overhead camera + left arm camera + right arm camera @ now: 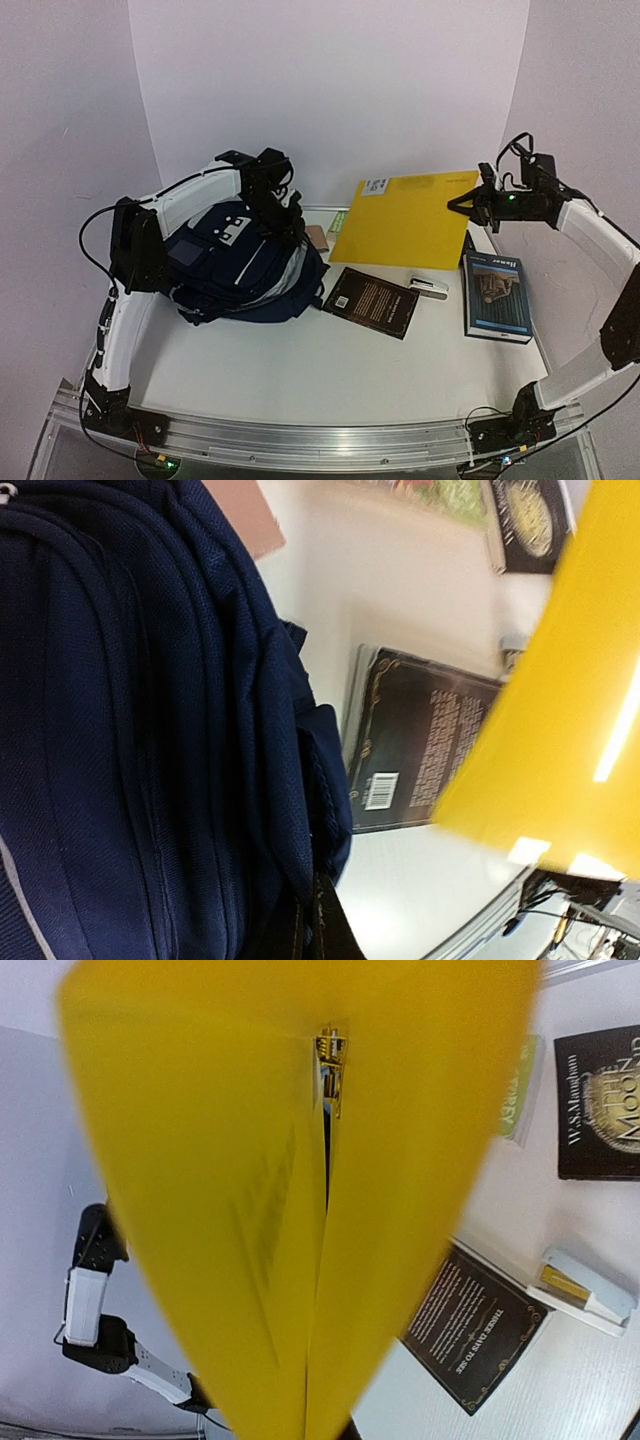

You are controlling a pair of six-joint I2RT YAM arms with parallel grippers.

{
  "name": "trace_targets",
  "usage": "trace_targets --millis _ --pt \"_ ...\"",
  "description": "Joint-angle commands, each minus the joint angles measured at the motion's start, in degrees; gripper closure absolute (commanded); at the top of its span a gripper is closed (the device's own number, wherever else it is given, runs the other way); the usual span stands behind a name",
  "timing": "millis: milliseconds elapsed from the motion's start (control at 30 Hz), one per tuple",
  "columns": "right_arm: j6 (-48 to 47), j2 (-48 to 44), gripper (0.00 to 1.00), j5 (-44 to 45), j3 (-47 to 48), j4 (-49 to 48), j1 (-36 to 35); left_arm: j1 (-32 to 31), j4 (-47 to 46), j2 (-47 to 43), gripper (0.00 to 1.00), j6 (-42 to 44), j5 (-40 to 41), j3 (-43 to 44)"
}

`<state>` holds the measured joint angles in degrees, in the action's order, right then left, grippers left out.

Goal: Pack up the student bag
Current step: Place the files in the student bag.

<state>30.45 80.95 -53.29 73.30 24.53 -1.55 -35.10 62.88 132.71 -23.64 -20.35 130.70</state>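
Note:
The navy student bag point(240, 265) lies at the left of the table, white patch upward. My left gripper point(281, 215) is at its right upper edge. In the left wrist view it point(318, 925) is shut on a fold of the bag's fabric point(150, 730). My right gripper point(476, 205) is shut on the right edge of a large yellow folder point(405, 220) and holds it tilted above the table's back. The folder point(300, 1190) fills the right wrist view and hides the fingers.
A dark paperback point(372, 300) lies mid-table with a white stapler point(430, 285) to its right. A blue book point(495, 295) lies at the right. A pink card point(317, 238) and a green booklet point(338, 222) lie by the bag. A black book point(600, 1100) lies under the folder.

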Motion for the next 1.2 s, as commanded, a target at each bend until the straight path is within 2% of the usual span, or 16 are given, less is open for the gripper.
trace_targets --millis 0,233,367,567,767,1167 --pt "5.0 -0.4 1.0 0.3 -1.7 -9.0 -5.3 2.3 1.5 -8.4 1.0 -2.5 0.8 7.9" --pt "20.6 5.4 1.0 1.8 -4.5 -28.5 -14.2 4.6 0.2 -12.9 1.0 -4.5 -1.6 7.8" --pt "23.6 8.2 1.0 4.6 -3.2 -32.2 -16.1 5.3 -1.0 -16.0 1.0 -5.6 -2.4 6.4" --pt "25.1 11.3 1.0 10.1 -2.3 -36.9 -20.4 7.9 -8.8 -20.9 1.0 -11.9 -6.5 1.2" --pt "33.0 16.5 1.0 11.8 -2.2 -46.0 -25.5 9.1 -9.6 -20.0 1.0 -14.8 -8.7 4.7" --pt "44.4 28.3 1.0 16.7 1.9 -55.2 -33.7 10.0 -16.5 -20.6 1.0 -20.1 -11.1 5.0"
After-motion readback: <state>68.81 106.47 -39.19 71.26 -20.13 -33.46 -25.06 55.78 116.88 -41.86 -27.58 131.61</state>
